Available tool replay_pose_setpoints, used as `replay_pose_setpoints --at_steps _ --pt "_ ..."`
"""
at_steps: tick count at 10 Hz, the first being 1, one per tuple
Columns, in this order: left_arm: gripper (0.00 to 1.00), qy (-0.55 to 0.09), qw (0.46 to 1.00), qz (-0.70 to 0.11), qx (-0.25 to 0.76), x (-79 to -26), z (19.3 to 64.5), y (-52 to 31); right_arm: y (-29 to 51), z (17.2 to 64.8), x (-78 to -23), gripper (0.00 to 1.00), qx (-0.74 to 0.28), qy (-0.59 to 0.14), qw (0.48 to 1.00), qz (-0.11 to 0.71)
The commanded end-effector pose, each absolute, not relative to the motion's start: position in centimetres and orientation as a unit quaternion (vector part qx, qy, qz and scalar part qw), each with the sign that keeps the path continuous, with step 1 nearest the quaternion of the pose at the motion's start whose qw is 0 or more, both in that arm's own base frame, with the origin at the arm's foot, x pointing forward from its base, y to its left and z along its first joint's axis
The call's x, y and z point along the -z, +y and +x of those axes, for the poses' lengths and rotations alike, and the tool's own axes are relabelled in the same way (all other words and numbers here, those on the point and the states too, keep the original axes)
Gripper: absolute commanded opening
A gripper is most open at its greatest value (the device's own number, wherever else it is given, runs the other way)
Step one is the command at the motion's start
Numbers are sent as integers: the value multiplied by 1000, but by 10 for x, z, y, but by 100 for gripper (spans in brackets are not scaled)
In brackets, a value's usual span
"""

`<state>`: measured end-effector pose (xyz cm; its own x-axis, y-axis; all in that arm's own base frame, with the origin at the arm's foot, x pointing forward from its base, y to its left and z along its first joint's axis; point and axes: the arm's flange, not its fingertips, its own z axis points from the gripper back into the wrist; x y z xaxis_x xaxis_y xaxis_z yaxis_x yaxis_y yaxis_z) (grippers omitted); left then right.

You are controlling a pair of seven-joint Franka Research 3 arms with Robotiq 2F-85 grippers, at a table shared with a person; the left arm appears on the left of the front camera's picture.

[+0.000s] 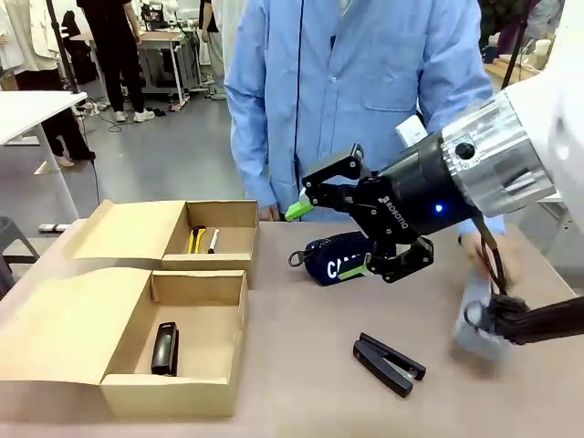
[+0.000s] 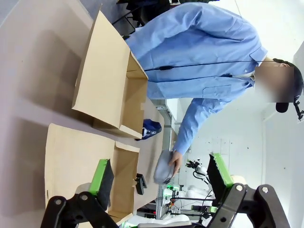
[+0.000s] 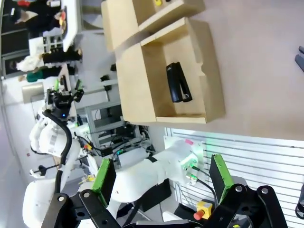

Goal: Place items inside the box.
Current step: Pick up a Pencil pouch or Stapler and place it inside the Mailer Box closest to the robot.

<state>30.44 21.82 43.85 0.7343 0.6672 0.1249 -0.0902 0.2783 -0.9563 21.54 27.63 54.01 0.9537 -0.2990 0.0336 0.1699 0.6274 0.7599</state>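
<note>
My right gripper (image 1: 327,240) hangs open above the table's middle, just in front of the navy "CAMPUS" pouch (image 1: 321,258), which it partly hides. One black stapler (image 1: 390,363) lies half open on the bare table near the front. A second stapler (image 1: 165,349) lies in the near cardboard box (image 1: 128,388). The yellow utility knife (image 1: 195,239) and the marker pen (image 1: 213,241) lie in the far box (image 1: 233,215). At the right, the person's hand (image 1: 491,258) holds the blurred grey pencil case (image 1: 474,319). My left gripper (image 2: 160,178) is open and holds nothing, high off the table.
Both boxes have their flaps folded out to the left (image 1: 64,319). The person in a blue shirt (image 1: 347,82) stands at the far edge. My right arm's cable bundle (image 1: 529,319) hangs low at the right. Bare tabletop (image 1: 301,319) lies between the boxes and the loose stapler.
</note>
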Motion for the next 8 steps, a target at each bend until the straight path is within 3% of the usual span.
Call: replay_pose_setpoints --at_steps 1,5,8 --pt "100 -271 753 -549 -242 -438 304 218 272 221 -537 100 122 -74 893 427" --pt "100 -271 753 -549 -242 -438 304 218 247 229 -546 100 140 -87 887 430" --pt "100 -271 753 -549 -242 -438 304 218 106 247 -563 100 201 -52 811 547"
